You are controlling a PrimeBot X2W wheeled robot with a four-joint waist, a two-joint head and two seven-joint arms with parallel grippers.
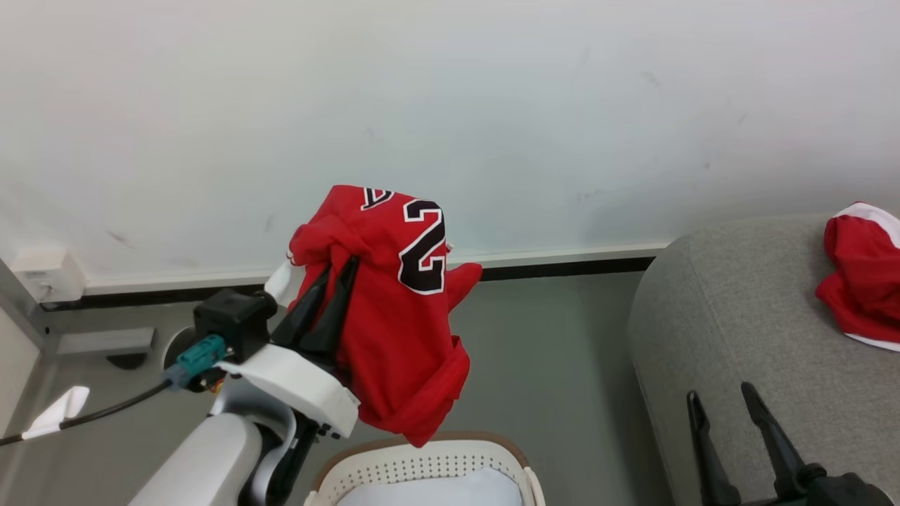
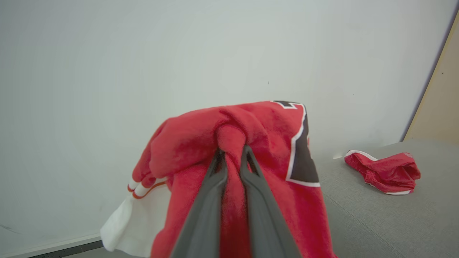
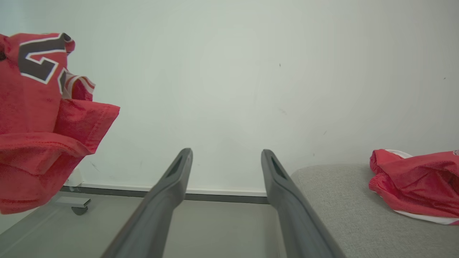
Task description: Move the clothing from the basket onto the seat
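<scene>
One jersey (image 1: pixel 401 330) is clamped in the left gripper (image 1: pixel 339 267), apparently above the basket (image 1: pixel 422 467); the right gripper (image 1: pixel 720 392) is spread open near the seat (image 1: pixel 738 316).

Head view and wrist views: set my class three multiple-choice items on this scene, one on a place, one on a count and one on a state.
1. The loose garment lies: A on the seat; B on a table; C on a shelf.
2. Red garments in view: A one; B two; C four.
3. The left gripper is: A open and empty; B shut on the jersey; C shut on a cup.
Answers: A, it rests on the seat's grey top. B, the jersey plus the loose garment. B, the fingers pinch a red fold in the left wrist view.
</scene>
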